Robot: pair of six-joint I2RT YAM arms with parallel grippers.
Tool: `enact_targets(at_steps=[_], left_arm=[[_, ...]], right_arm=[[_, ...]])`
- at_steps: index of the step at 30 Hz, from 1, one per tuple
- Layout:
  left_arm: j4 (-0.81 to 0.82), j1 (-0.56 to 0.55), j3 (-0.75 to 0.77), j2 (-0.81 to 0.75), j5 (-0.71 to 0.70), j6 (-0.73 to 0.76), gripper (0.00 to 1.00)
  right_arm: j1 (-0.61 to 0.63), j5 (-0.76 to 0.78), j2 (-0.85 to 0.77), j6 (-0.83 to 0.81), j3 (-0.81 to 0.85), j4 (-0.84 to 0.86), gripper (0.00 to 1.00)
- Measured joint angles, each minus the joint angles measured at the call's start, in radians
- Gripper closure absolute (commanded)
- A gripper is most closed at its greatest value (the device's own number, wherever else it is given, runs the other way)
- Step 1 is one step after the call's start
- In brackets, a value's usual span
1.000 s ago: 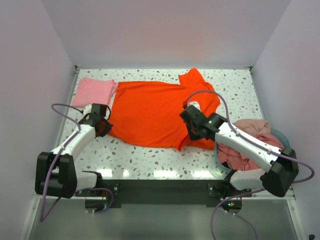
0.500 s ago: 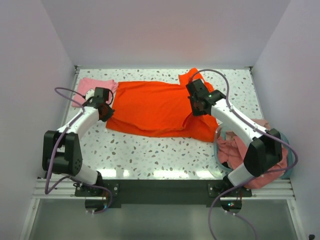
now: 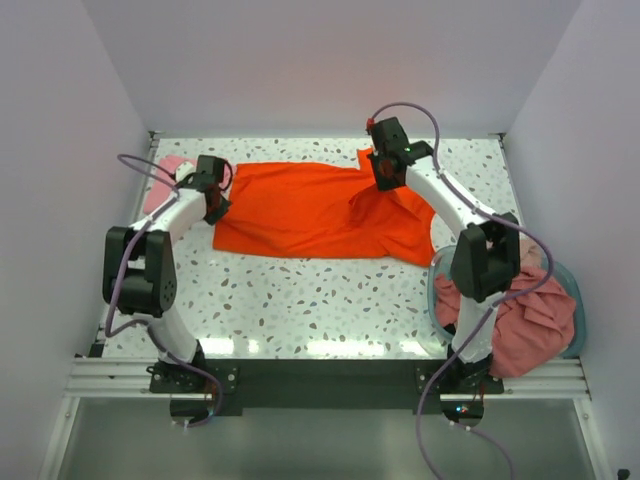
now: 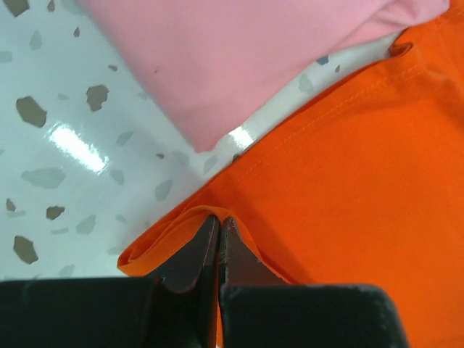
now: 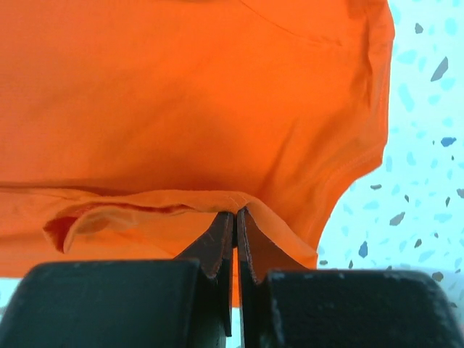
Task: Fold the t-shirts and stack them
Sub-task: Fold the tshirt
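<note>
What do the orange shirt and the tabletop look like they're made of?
Orange t-shirt: soft, thin knit, probably cotton jersey, with a matte finish. It shows a stitched hem line, limp folds and wrinkles.
Tabletop: hard and glossy with a terrazzo look, white with dark flecks and a sharp light reflection. Whether it is real stone or a printed laminate cannot be told.

Orange-red t-shirt (image 3: 310, 210) mid-table; pink t-shirt (image 4: 254, 58) beside

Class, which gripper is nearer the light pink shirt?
Left. The left gripper sits just beside the light pink shirt; the right gripper is across the orange shirt.
</note>
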Motion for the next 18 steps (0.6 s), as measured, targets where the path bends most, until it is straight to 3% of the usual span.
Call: enact_targets(at_steps=[1,2,4,5,6,7,8,11,15,18], left_arm=[[-0.004,0.001,0.026,0.023,-0.008,-0.001,0.99],[-0.006,0.002,0.048,0.044,-0.013,-0.003,0.82],[-0.012,0.003,0.077,0.076,-0.021,-0.008,0.59],[-0.016,0.003,0.084,0.085,-0.026,-0.009,0.53],[-0.023,0.003,0.088,0.091,-0.03,-0.017,0.38],[-0.031,0.004,0.09,0.093,-0.032,-0.018,0.31],[-0.04,0.004,0.09,0.093,-0.034,-0.025,0.14],[-0.061,0.005,0.091,0.09,-0.04,-0.037,0.0],[-0.078,0.005,0.08,0.047,-0.036,-0.035,0.0],[-0.072,0.004,0.047,-0.027,-0.012,-0.022,0.0]], right_arm=[[-0.006,0.0,0.036,0.0,0.036,-0.008,1.0],[-0.011,0.001,0.073,0.0,0.069,-0.011,1.0],[-0.023,0.004,0.136,0.0,0.121,-0.022,1.0],[-0.027,0.008,0.168,0.001,0.148,-0.029,0.94],[-0.029,0.01,0.197,0.002,0.172,-0.036,0.86],[-0.033,0.011,0.224,0.004,0.194,-0.043,0.76],[-0.035,0.014,0.252,0.007,0.222,-0.06,0.57],[-0.037,0.033,0.303,0.013,0.273,-0.08,0.43],[-0.037,0.043,0.283,0.047,0.238,-0.089,0.01],[-0.036,0.029,0.178,0.086,0.068,-0.056,0.01]])
